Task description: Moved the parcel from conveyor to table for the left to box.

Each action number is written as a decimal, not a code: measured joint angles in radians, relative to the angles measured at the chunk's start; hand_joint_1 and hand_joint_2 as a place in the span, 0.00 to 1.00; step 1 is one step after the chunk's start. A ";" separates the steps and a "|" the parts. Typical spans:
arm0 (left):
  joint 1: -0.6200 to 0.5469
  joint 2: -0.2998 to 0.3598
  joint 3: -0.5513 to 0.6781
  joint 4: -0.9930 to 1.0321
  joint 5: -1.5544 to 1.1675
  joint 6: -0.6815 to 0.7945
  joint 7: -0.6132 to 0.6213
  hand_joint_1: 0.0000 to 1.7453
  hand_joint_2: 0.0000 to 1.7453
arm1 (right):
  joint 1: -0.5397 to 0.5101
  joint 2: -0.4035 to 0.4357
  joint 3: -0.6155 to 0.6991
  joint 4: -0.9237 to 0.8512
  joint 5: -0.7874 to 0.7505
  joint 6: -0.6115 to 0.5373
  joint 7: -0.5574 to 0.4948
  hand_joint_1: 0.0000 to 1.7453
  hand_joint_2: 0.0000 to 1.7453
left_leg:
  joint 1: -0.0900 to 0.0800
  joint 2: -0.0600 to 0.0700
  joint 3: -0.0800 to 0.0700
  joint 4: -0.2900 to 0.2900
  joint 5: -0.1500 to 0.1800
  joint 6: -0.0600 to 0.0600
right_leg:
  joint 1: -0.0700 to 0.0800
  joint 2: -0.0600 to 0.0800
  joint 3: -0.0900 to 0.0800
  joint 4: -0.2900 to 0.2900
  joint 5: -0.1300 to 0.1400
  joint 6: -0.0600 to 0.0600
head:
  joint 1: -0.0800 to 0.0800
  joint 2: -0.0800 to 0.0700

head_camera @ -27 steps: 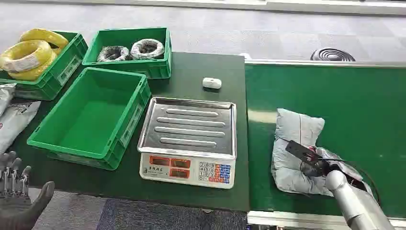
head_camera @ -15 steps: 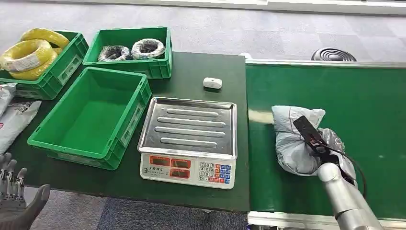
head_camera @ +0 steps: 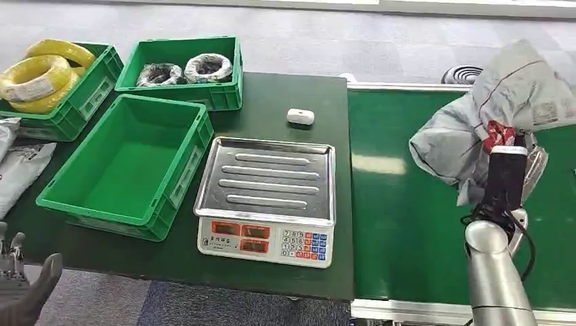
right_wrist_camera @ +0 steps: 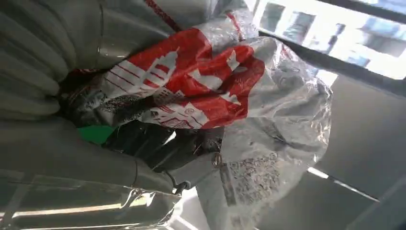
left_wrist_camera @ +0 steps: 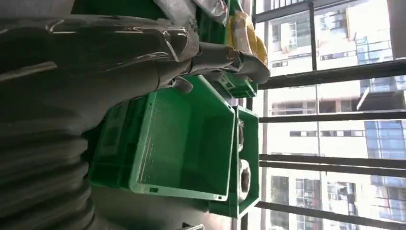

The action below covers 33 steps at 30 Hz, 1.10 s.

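- The grey parcel [head_camera: 475,122], a soft plastic mailer with red print, is being held up in the air over the green conveyor [head_camera: 407,224], clear of the belt.
- It is being gripped by the right hand [head_camera: 506,146], whose fingers are being closed into the crumpled plastic; the bulk of the bag is bulging above and to both sides of the hand, while the forearm is rising almost straight up from below.
- In the right wrist view the parcel [right_wrist_camera: 230,96] is being pressed against the hand [right_wrist_camera: 95,158], with the red and white print and a label with small dark print bunched up just past the fingers.
- The left hand [head_camera: 24,292] is being kept low at the near left corner, off the table's edge, with fingers spread and nothing being held; the same hand [left_wrist_camera: 143,52] is seen in the left wrist view, beside the empty crate [left_wrist_camera: 182,139].
- On the dark table [head_camera: 292,95] a weighing scale [head_camera: 268,197] with a steel pan is sitting between the conveyor and the empty green crate [head_camera: 129,163].
- Behind these, one crate [head_camera: 183,68] is carrying dark cable coils and another [head_camera: 68,88] yellow coils.
- A small white object [head_camera: 300,117] is lying just behind the scale.
- Grey bags [head_camera: 17,166] are lying at the table's left edge.
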 measured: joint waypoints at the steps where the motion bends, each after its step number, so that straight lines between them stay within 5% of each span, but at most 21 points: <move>1: -0.008 0.010 -0.014 0.008 0.001 0.007 -0.006 0.00 1.00 | -0.004 0.018 0.025 -0.039 0.023 -0.011 -0.003 1.00 1.00 | 0.000 0.000 0.000 0.000 0.000 -0.001 | 0.000 0.000 0.000 0.000 0.000 0.000 | -0.001 0.000; 5: -0.048 0.063 -0.075 0.050 0.013 0.034 -0.026 0.00 1.00 | -0.063 0.082 0.147 -0.125 0.121 0.050 0.068 1.00 1.00 | 0.000 0.000 0.001 0.000 0.002 -0.002 | 0.000 0.000 -0.001 0.002 0.000 -0.001 | 0.000 0.000; 8: -0.089 0.114 -0.130 0.102 0.025 0.046 -0.043 0.00 1.00 | -0.150 0.119 0.247 -0.129 0.036 0.425 0.275 1.00 1.00 | 0.001 0.000 0.002 0.000 0.004 -0.003 | 0.001 0.001 0.000 0.002 0.001 -0.002 | 0.000 0.000; 10: -0.114 0.140 -0.157 0.131 0.030 0.049 -0.044 0.00 1.00 | -0.183 0.136 0.289 -0.110 0.037 0.577 0.325 1.00 1.00 | 0.001 -0.002 0.000 0.000 0.005 -0.003 | 0.001 -0.002 -0.001 0.002 0.002 -0.002 | 0.000 0.000; 17: -0.167 0.179 -0.209 0.182 0.021 0.050 -0.024 0.00 1.00 | -0.262 0.194 0.358 0.012 0.106 0.740 0.416 1.00 1.00 | 0.000 -0.004 -0.002 0.000 0.006 -0.002 | 0.000 -0.004 -0.001 0.001 0.002 -0.002 | 0.000 0.000; 18: -0.173 0.181 -0.212 0.185 0.018 0.048 -0.021 0.00 1.00 | -0.271 0.196 0.360 0.029 0.119 0.748 0.425 0.86 1.00 | 0.000 -0.004 -0.002 0.000 0.006 -0.002 | 0.000 -0.004 -0.001 0.001 0.002 -0.002 | 0.000 0.000; 19: -0.178 0.183 -0.218 0.189 0.016 0.045 -0.016 0.00 1.00 | -0.277 0.199 0.363 0.056 0.147 0.770 0.437 0.30 1.00 | 0.000 -0.005 -0.002 0.000 0.006 -0.002 | 0.000 -0.004 -0.001 0.001 0.002 -0.002 | 0.000 0.000; 20: -0.183 0.185 -0.221 0.191 0.011 0.042 -0.012 0.00 1.00 | -0.281 0.200 0.366 0.077 0.161 0.789 0.443 0.30 1.00 | 0.000 -0.005 -0.002 0.001 0.006 -0.002 | 0.000 -0.004 -0.001 0.001 0.002 -0.002 | 0.000 0.000; 21: -0.188 0.186 -0.221 0.194 0.009 0.038 -0.009 0.00 1.00 | -0.284 0.201 0.368 0.097 0.171 0.802 0.447 0.00 1.00 | 0.000 -0.005 -0.003 0.001 0.006 -0.002 | 0.000 -0.004 -0.001 0.001 0.002 -0.002 | 0.000 0.000; 28: -0.214 0.191 -0.237 0.215 -0.038 0.034 -0.002 0.00 1.00 | -0.304 0.200 0.386 0.192 0.226 0.850 0.426 0.00 1.00 | 0.000 -0.004 -0.002 0.001 0.006 -0.002 | 0.001 -0.004 -0.003 0.001 0.002 -0.002 | 0.000 0.000; 33: -0.265 0.196 -0.280 0.226 -0.133 0.048 0.014 0.00 1.00 | -0.309 0.195 0.384 0.257 0.185 0.855 0.306 0.00 1.00 | 0.000 -0.003 -0.002 0.001 0.006 -0.003 | 0.001 -0.004 -0.003 0.001 0.002 -0.002 | 0.000 0.000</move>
